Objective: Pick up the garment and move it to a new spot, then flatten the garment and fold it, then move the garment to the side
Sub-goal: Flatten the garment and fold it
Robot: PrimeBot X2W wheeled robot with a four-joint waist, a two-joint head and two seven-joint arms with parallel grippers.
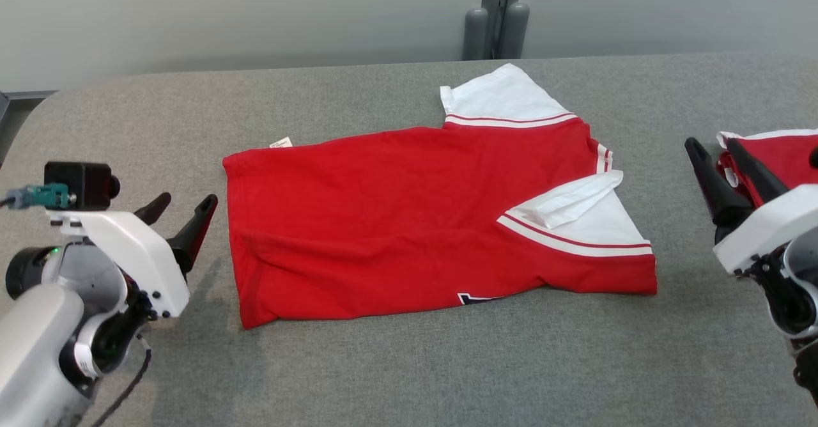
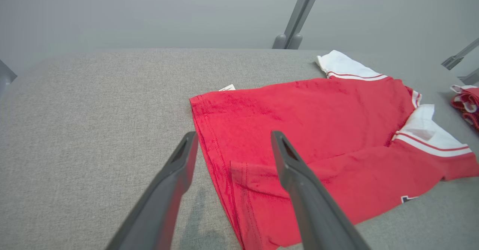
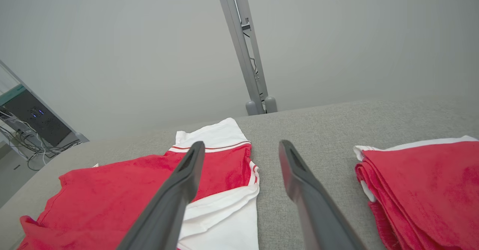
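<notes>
While flat — garment (image 1: 383, 222) on table (image 1: 128, 120)

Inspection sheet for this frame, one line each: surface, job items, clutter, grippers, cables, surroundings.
Surface: grey fabric-covered table, no stains seen.
Job's things: red and white garment lying spread, one white sleeve folded over it; small label at its far edge.
Clutter: folded red stack at the table's right.
Grippers: left gripper open, beside the garment's hem; right gripper open, by the stack; both hold nothing.
Cables: black cable hanging at the left arm.
Surroundings: grey wall, metal post behind the table.
</notes>
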